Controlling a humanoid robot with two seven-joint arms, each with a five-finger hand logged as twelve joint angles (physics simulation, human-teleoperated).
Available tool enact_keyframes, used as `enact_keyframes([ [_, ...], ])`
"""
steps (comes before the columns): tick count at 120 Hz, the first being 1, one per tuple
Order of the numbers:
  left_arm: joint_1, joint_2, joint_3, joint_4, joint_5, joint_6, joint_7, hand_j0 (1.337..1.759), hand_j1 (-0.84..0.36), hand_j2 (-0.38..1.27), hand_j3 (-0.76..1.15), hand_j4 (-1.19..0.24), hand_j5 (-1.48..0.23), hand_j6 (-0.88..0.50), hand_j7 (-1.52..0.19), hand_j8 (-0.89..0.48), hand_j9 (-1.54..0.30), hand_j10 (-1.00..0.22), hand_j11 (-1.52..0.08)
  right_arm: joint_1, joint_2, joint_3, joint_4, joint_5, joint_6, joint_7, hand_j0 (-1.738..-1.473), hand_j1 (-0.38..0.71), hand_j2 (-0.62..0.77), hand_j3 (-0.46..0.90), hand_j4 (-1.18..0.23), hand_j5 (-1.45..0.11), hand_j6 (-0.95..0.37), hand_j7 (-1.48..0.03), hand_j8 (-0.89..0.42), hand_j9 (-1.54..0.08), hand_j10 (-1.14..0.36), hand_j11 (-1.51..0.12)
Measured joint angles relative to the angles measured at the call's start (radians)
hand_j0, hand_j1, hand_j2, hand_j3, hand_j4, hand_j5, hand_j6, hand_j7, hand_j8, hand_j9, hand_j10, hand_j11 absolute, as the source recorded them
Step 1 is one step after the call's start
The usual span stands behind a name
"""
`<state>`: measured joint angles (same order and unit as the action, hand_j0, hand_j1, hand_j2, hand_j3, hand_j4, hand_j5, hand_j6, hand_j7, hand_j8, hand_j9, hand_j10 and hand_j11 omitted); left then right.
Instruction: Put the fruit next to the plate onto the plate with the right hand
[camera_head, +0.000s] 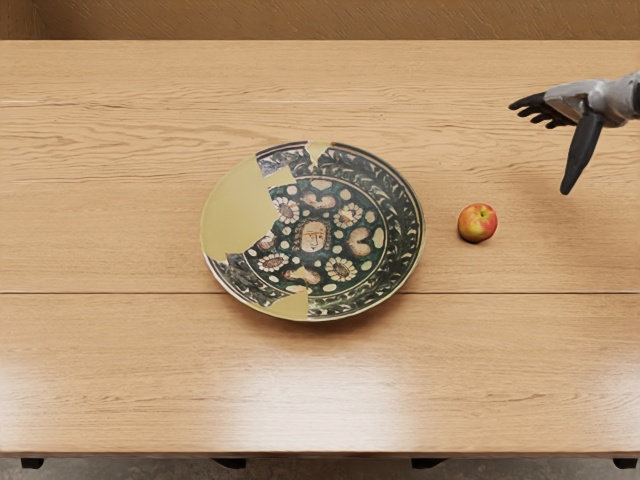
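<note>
The dark fingers (581, 150) of the right hand (572, 104) are spread wide and loose, and there is nothing between them. One long digit hangs straight down from the palm, its tip pointing at the wood below. The others reach out flat toward the left, a little fanned, their tips the leftmost part of the hand. The palm behind them is pale grey, and the wrist runs off the right edge of the view, so only the hand and a stub of forearm show. The whole hand hovers in the air above the table (150, 370) and touches nothing.

Below the fingertips and off to their left lies the apple (477, 222), red with a yellow-green flush on its upper left side. It sits on the bare wood, apart from the hanging finger, with a clear strip of tabletop between them.

Farther left again from the fingers, just beyond the apple, is the plate (236, 210). It is large and round, dark green with pale flower shapes, a small face at its centre, and plain yellow patches on its left side and near edge. The apple rests just beside the plate's right rim, not touching it and not on it
</note>
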<state>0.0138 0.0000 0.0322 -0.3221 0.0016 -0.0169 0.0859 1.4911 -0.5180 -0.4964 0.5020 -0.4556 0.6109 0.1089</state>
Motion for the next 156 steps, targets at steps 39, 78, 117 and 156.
enact_keyframes([
  [39,0.0,0.0,0.0,0.0,0.0,0.0,0.0,1.658,0.35,0.0,0.0,0.0,0.0,0.0,0.0,0.0,0.0,0.0,0.0,0.089,0.1,-0.062,-0.002,-0.127,0.0,-0.026,-1.658,-0.33,0.0,0.0,-0.02,-0.02,-0.02,-0.02,-0.02,-0.02,-0.02,-0.02],
  [78,0.0,0.0,0.0,0.0,0.0,0.0,0.0,1.658,0.35,0.0,0.0,0.0,0.0,0.0,0.0,0.0,0.0,0.0,0.0,0.12,0.112,-0.007,0.226,-0.151,0.0,-0.316,-1.658,-0.33,0.0,0.0,-0.02,-0.02,-0.02,-0.02,-0.02,-0.02,-0.02,-0.02],
  [117,0.0,0.0,0.0,0.0,0.0,0.0,0.0,1.658,0.35,0.0,0.0,0.0,0.0,0.0,0.0,0.0,0.0,0.0,0.0,0.142,-0.036,0.148,0.571,-0.161,-0.056,-0.671,-1.658,-0.33,0.0,0.0,-0.02,-0.03,-0.02,-0.03,-0.02,-0.03,-0.02,-0.03],
  [156,0.0,0.0,0.0,0.0,0.0,0.0,0.0,1.658,0.35,0.0,0.0,0.0,0.0,0.0,0.0,0.0,0.0,0.0,0.0,0.105,-0.072,0.178,0.802,-0.177,-0.434,-0.711,-1.658,-0.32,0.0,0.0,-0.03,-0.03,-0.03,-0.03,-0.03,-0.03,-0.02,-0.03],
])
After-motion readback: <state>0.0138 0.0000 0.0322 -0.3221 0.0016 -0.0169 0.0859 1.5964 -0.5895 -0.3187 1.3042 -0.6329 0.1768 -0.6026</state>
